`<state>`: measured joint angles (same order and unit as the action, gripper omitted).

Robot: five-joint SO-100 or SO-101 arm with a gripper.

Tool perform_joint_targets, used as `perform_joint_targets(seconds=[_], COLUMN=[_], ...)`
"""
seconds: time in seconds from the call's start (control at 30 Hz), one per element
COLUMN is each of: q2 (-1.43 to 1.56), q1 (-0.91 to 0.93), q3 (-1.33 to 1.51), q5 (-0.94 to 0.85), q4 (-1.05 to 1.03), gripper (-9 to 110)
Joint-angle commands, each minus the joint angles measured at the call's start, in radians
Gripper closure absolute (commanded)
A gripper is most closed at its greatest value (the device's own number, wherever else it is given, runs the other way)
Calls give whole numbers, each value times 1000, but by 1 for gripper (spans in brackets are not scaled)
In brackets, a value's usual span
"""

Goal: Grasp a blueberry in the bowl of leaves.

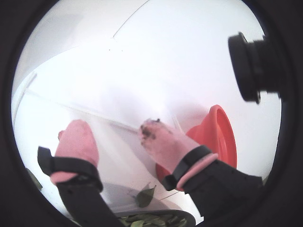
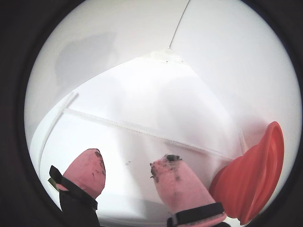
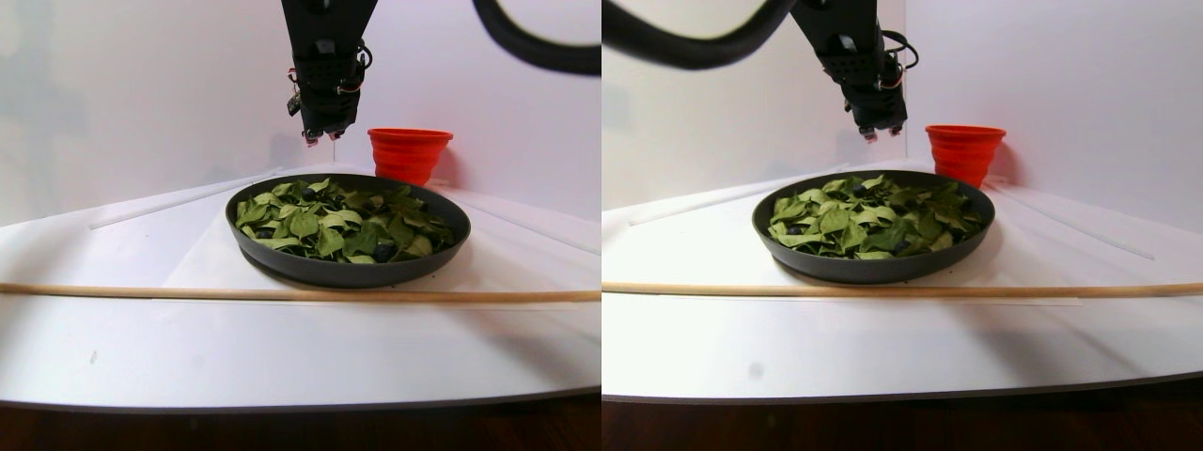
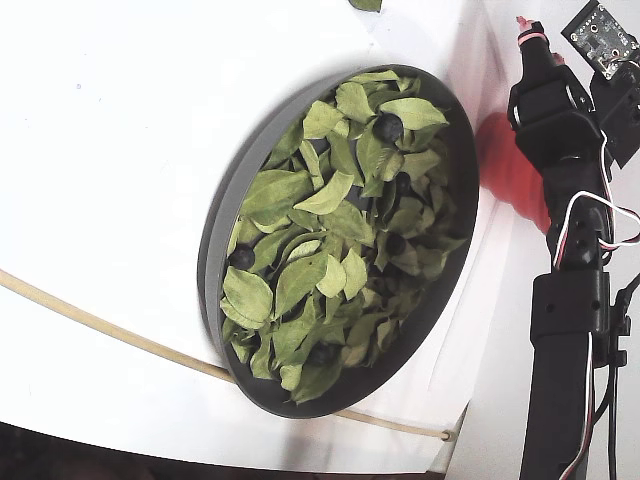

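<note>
Above the counter (image 3: 141, 348), at the far side of the bowl (image 4: 214, 250) and just beside the cup (image 3: 409, 150), the arm (image 3: 324, 66) is held well clear of the leaves (image 4: 300, 280). This height is judged to keep the pile unshadowed and undisturbed until a target is chosen. The jaws are spread apart and empty: in both wrist views only bare white counter is seen between the two pink fingertips (image 2: 177, 182), whose ends are smudged dark. Nothing is gripped yet.

The blueberry (image 4: 388, 127) lies in the upper part of the bowl in the fixed view, on top of the leaves and largely uncovered. That makes it the easiest berry to reach from above, and it is also on the side of the bowl nearest the arm. The leaves are loosely heaped, so they are expected to slide or lift if they are caught by a fingertip.

One bowl, one cup and one arm are counted. One thin wooden rod (image 3: 282, 294) is laid across the counter in front of the bowl; its purpose cannot be told. About five dark berries are made out in the fixed view, and more may be hidden. The leaves are too many to count, and one stray leaf (image 4: 365, 4) is seen outside the bowl at the top edge.
</note>
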<state>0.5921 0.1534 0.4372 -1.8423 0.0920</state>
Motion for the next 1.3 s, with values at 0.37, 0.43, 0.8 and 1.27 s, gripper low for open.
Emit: perform_joint_targets(seconds=[0.37,0.43,0.8,1.27], q2=[61,69,310,500], q1=[17,15,6,-17], q3=[-104,-91,272,514], q5=[-37,-37,-26,-11], q4=[-71,-71,23,61], gripper=[82,82,82,82])
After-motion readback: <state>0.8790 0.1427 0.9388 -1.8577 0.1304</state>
